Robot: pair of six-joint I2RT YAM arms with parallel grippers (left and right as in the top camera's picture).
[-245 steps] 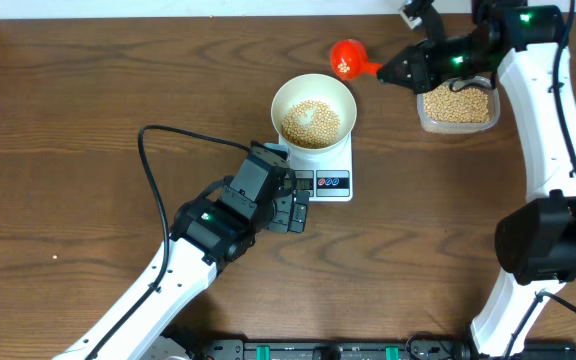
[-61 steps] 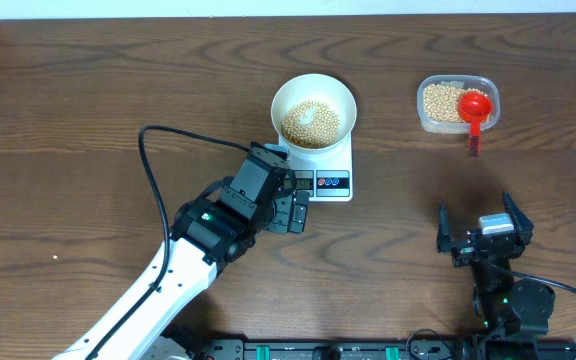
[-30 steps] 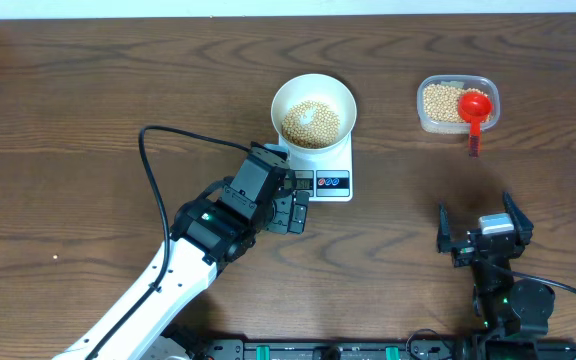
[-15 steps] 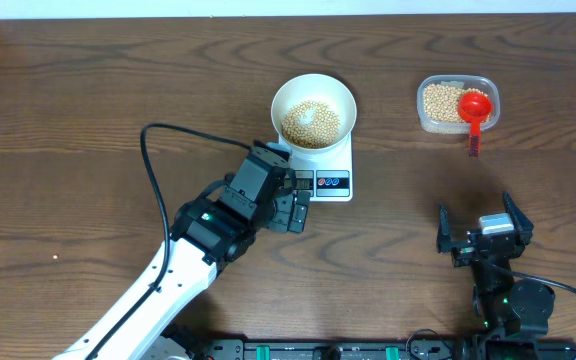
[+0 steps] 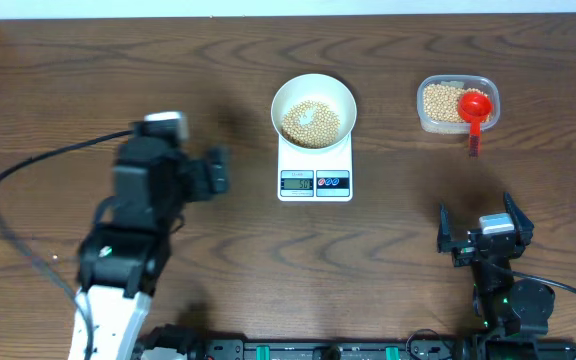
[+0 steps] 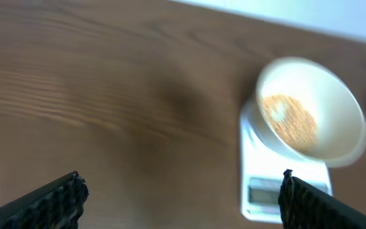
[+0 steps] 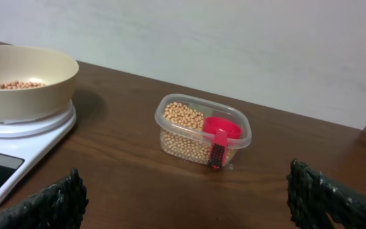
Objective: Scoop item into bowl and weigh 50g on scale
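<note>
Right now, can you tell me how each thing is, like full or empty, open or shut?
bowl: sitting on the scale, partly filled with beans.
scale: switched on, digits showing, too small to read.
tub: lid off, beans inside.
red scoop: resting in the tub, handle over the rim.
left gripper: open, empty.
right gripper: open, empty.

Digits on the scale (image 5: 315,166) display illegibly small overhead; left wrist view smeared, probably by motion.
</note>
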